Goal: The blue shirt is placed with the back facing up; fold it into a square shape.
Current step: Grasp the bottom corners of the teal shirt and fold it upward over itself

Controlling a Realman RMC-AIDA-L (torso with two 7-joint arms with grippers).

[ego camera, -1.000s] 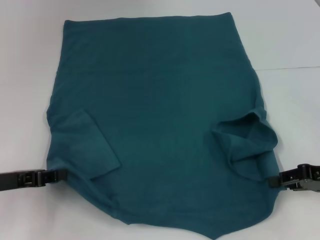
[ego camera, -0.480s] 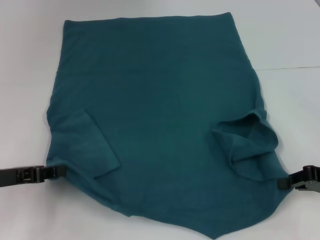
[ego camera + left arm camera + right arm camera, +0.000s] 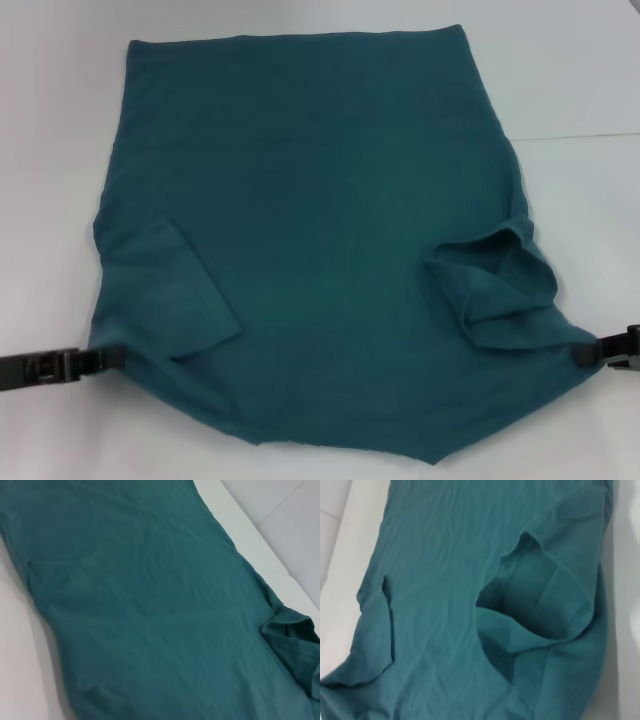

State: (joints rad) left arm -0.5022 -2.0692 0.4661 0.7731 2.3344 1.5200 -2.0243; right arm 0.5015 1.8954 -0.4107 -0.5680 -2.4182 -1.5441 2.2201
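The blue shirt [image 3: 320,200] lies spread on the white table with its plain side up. Both short sleeves are folded inward: the left sleeve [image 3: 170,290] lies flat, the right sleeve [image 3: 500,285] is bunched and puffed open. My left gripper [image 3: 112,354] is shut on the shirt's near left corner. My right gripper [image 3: 585,352] is shut on the near right corner, and the cloth hangs slack between them. The left wrist view shows the shirt's [image 3: 150,605] smooth body. The right wrist view shows the puffed sleeve [image 3: 545,605].
The white table [image 3: 50,150] surrounds the shirt, with bare strips to the left, right and far side. A thin seam line [image 3: 580,135] crosses the table at the right.
Both grippers have moved outward, left one leftward and right one rightward, pulling the shirt's near corners apart. The near edge is now a little wider but still sags.
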